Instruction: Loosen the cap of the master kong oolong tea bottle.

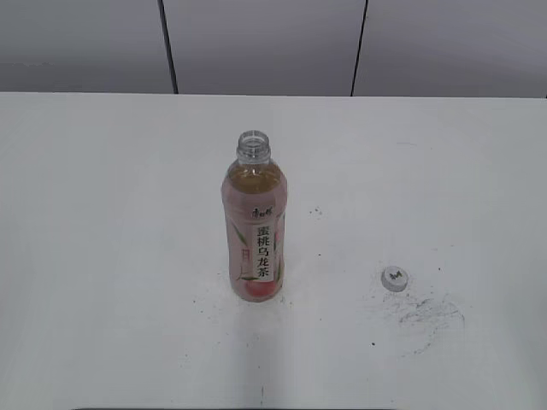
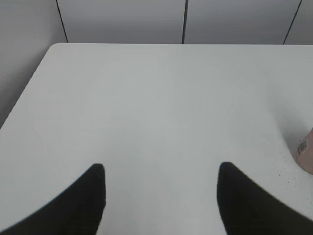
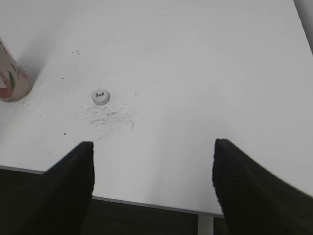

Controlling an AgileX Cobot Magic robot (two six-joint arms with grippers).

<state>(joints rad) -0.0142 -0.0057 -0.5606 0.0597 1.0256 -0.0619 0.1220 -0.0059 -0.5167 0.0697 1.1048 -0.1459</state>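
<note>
The master kong oolong tea bottle (image 1: 255, 226) stands upright near the middle of the white table, its neck open with no cap on it. Its base shows at the left edge of the right wrist view (image 3: 11, 78), and a sliver of it at the right edge of the left wrist view (image 2: 306, 155). The cap (image 1: 394, 278) lies on the table to the bottle's right, logo up, and also shows in the right wrist view (image 3: 100, 96). My left gripper (image 2: 161, 169) is open and empty over bare table. My right gripper (image 3: 152, 147) is open and empty near the table's front edge. Neither gripper shows in the exterior view.
Dark scuff marks (image 1: 432, 312) spread on the table beside the cap. The table's front edge (image 3: 146, 204) runs under my right gripper. A grey panelled wall (image 1: 265, 43) stands behind the table.
</note>
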